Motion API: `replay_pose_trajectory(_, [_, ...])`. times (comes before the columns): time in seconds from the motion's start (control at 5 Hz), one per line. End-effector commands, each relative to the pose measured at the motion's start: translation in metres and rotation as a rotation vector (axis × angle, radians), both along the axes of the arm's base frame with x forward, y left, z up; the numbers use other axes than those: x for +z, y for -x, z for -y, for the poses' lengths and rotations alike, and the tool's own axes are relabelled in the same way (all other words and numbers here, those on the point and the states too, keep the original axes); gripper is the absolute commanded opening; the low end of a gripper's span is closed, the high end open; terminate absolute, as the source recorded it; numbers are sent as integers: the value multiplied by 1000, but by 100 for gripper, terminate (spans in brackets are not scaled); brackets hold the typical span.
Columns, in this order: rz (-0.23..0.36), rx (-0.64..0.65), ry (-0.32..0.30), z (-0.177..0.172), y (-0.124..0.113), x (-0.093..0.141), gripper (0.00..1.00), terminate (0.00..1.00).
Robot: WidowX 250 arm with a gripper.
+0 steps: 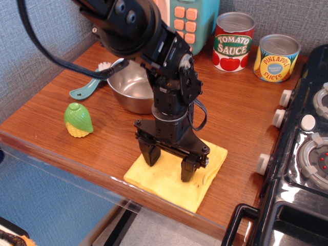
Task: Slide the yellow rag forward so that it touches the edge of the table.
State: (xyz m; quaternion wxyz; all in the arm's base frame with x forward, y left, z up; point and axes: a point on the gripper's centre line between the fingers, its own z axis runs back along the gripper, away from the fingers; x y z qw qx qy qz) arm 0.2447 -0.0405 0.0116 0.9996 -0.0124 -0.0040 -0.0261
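Observation:
The yellow rag (169,182) lies flat on the reddish-brown table (66,123), near its front edge; the rag's front corner reaches about the rounded edge. My black gripper (169,167) stands upright over the rag with its jaws open. Both fingertips (150,157) press down on the cloth, one at the left, one toward the right. The arm hides part of the rag's back half.
A steel bowl (130,88) stands behind the gripper, with a teal brush (88,88) to its left. A toy corn (78,120) sits at the left. Two cans (234,42) stand at the back. A black toy stove (302,154) lies to the right.

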Motion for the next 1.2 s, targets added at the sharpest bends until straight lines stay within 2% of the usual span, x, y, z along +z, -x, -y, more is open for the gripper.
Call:
replay_pose_trajectory(0.0, [194,-64,72,11,-13,100,100,0])
replay_pose_trajectory(0.2, [182,-42,77,3,-7,121,100,0])
replay_pose_trajectory(0.4, [149,-10,79,-10,-4,124,100,0])
replay_pose_trajectory(0.6, [138,8,44,-20,-5,121,100,0])
replay_pose_trajectory(0.8, [138,8,44,-20,-5,121,100,0])
replay_pose_trajectory(1.0, [138,8,44,-20,-5,121,100,100])
